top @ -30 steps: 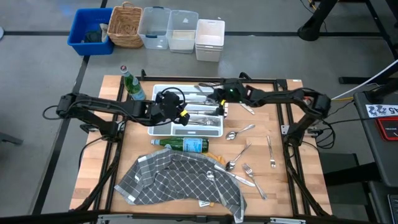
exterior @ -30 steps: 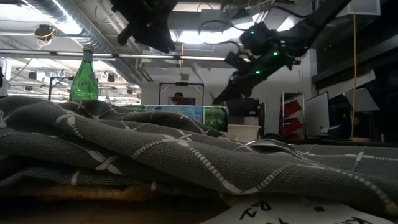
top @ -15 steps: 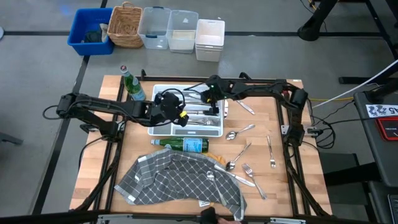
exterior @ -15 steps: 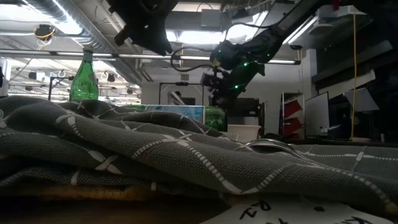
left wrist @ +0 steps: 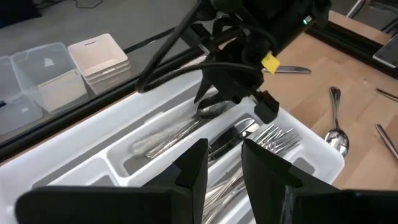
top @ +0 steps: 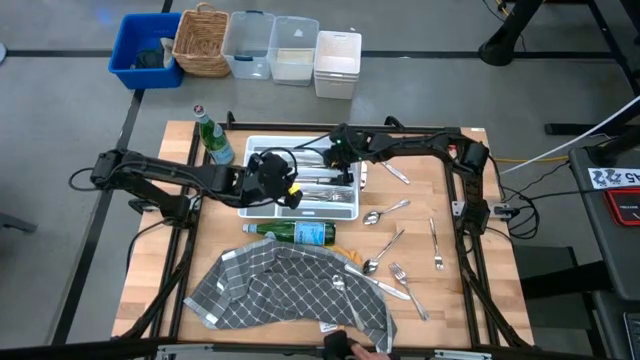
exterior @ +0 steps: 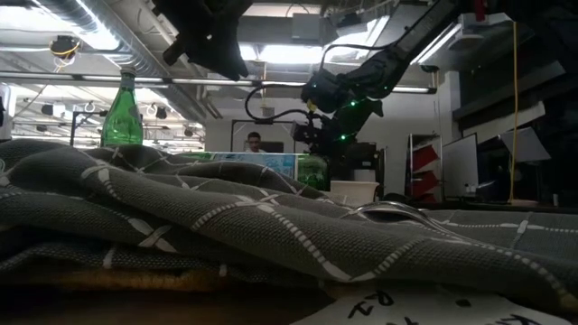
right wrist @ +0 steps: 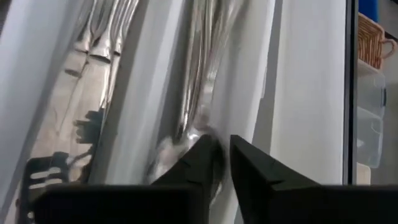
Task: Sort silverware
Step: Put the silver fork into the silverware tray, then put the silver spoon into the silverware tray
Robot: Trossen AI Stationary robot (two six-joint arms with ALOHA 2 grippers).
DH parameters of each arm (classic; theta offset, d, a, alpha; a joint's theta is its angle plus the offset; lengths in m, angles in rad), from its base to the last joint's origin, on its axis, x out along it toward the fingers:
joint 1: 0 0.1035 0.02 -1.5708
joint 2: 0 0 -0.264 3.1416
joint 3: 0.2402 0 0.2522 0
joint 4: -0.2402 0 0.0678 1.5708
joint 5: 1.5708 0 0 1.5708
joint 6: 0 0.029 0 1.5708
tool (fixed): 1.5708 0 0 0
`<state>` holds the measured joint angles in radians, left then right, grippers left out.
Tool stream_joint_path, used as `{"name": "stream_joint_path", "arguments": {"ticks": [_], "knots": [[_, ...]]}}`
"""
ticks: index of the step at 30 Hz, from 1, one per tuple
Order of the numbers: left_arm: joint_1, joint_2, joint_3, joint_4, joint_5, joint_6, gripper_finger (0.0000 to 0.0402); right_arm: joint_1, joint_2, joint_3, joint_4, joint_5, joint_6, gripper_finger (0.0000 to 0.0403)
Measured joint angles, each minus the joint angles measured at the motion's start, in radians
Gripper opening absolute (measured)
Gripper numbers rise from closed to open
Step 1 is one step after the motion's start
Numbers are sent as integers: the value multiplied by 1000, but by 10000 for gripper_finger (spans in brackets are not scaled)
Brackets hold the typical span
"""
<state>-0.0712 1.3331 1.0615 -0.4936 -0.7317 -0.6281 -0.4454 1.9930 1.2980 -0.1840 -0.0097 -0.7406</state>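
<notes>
The white compartmented tray (top: 300, 213) holds sorted silverware. My right gripper (right wrist: 224, 155) reaches low into its far compartment from the table's right, fingers slightly apart with nothing between them. A spoon (left wrist: 177, 130) lies along that compartment, its bowl (right wrist: 171, 149) just beside one fingertip. My left gripper (left wrist: 227, 165) hovers open above the tray's middle (top: 290, 195), holding nothing. More silverware lies loose on the wood right of the tray: spoons (top: 375, 215), a fork (top: 400, 272) and a knife (top: 435, 245). My right gripper has one fingertip (right wrist: 202, 155) close against the bowl of the spoon that lies in the tray; I cannot tell whether it touches. The spoon rests flat on the compartment floor, not between the fingers.
A green bottle (top: 295, 233) lies on its side in front of the tray, and another stands (top: 210, 140) at its far left corner. A grey checked cloth (top: 290, 290) covers the near middle, with cutlery on its right edge. Bins (top: 270, 45) stand beyond the far edge.
My right gripper has moved toward the table's left and down, from beside the tray's far right corner into its far compartment, tipping more steeply downward. My left gripper has stayed above the tray.
</notes>
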Motion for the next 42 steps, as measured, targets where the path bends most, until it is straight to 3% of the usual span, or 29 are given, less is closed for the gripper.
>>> {"name": "stream_joint_path", "arguments": {"ticks": [6, 11, 16, 20, 23, 28, 31, 37, 42], "knots": [[-1, 0, 0, 0, 0, -18, 86, 1, -1, 0, 4, 14, 28, 96], [-1, 0, 0, -2, 0, -23, 86, 14, -46, 0, -59, 145, 130, 95], [-1, 0, 0, -3, 0, -23, 86, 49, -126, 63, -322, 173, 140, 83], [-1, 0, 0, -5, 0, -20, 86, 90, -164, 147, -585, 161, 247, 74], [-1, 0, 0, -4, 0, -20, 86, 120, -172, 205, -743, 143, 423, 72], [2, 0, 0, -4, 0, -23, 86, 156, -172, 260, -921, 102, 937, 72], [2, 0, 0, -4, 0, -10, 86, 161, -172, 260, -1004, 16, 1186, 72], [2, 0, 0, -24, 0, 72, 86, 175, -172, 189, -1084, -87, 1442, 72], [2, 0, 0, -57, 0, 138, 86, 208, -172, 108, -1175, -164, 1561, 72]]}}
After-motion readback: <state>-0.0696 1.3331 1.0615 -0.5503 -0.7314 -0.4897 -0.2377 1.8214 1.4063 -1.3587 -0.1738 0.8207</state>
